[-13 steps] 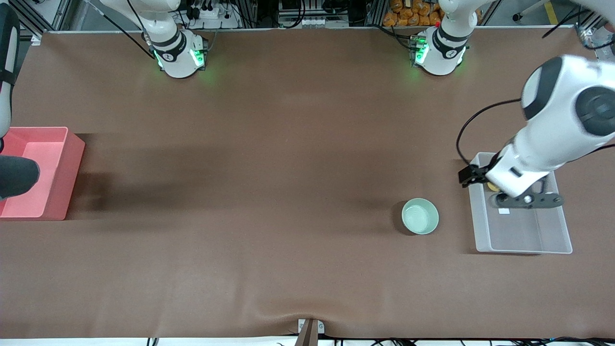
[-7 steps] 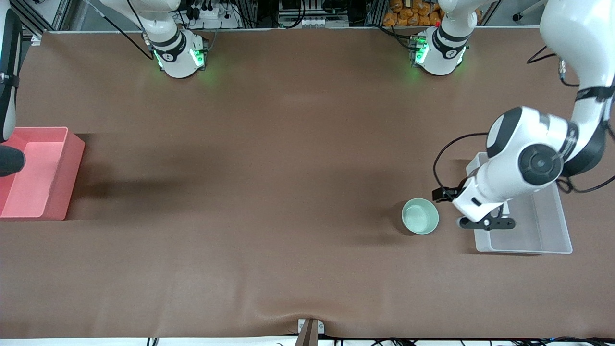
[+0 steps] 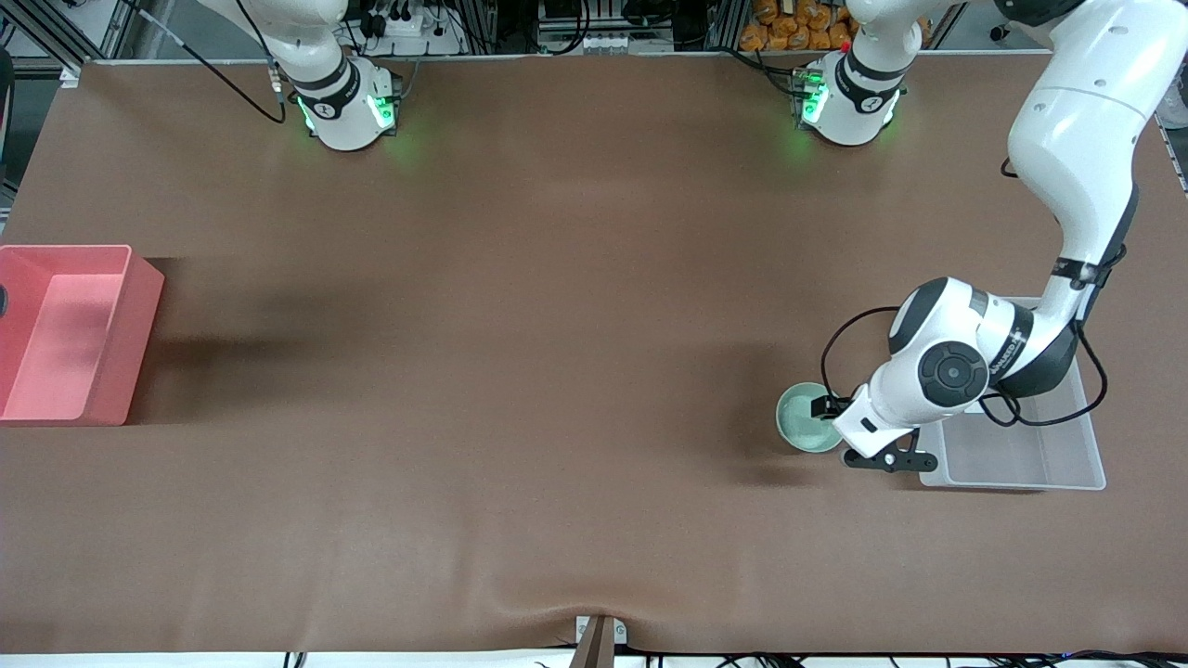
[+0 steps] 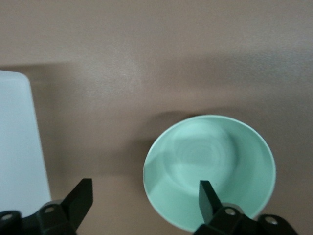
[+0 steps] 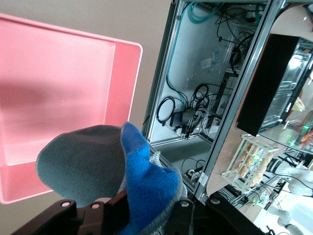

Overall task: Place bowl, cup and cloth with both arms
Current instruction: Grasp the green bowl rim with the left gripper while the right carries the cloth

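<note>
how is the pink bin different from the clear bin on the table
The pink bin is opaque and sits at the right arm's end of the table; the clear bin is translucent and sits at the left arm's end. The left arm hangs over part of the clear bin; nothing covers the pink bin. Both are rectangular and open-topped.

The left arm (image 3: 1067, 167) reaches down from its base to the bowl (image 3: 800, 417), and the left gripper (image 3: 858, 445) is low at the bowl's rim, on the side toward the clear bin (image 3: 1067, 464); its fingers are probably hidden under the wrist. The pink bin (image 3: 65, 334) stands at the right arm's end of the brown table (image 3: 510, 371).
</note>
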Robot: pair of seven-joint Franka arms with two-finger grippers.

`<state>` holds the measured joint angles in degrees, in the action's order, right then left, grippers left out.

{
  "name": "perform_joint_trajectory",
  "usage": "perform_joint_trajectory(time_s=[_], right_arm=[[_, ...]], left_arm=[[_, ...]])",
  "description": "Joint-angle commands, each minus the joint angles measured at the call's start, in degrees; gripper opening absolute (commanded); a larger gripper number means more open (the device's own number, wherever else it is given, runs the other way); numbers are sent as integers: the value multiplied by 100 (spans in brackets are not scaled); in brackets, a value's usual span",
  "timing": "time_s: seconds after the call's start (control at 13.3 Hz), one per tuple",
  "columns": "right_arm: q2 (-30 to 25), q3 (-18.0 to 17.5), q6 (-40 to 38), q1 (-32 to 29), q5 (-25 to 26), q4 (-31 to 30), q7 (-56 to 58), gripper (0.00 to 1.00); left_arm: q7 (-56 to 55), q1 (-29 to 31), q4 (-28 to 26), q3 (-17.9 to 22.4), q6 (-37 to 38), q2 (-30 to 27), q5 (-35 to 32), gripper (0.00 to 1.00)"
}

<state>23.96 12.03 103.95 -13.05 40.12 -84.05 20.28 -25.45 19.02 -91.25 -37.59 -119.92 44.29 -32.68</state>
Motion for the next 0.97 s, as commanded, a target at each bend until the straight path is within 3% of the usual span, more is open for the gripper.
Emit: perform_joint_trajectory(time_s=[0.0,0.15,0.3,0.6,0.9], right_arm=[[126,-86,134,-154,-223,-138,-147,0],[284,-86,143,-232,-267,-182,-156,0],[565,-86,239,-321,-608,-182,-156,0],[1022,-95,608,-566,-969,-191,-121,0],[1137,-95,688,-619,-1058,-191,-85,0]], left_arm=[[-293,-56,72,76,-320,273,-186,75],[-486,-82,81,76,-366,352,-186,43],[-610,-135,72,85,-366,396,-186,1],[-742,-196,116,85,-357,335,-186,0],[-734,-100,169,-99,-296,-199,-90,0]])
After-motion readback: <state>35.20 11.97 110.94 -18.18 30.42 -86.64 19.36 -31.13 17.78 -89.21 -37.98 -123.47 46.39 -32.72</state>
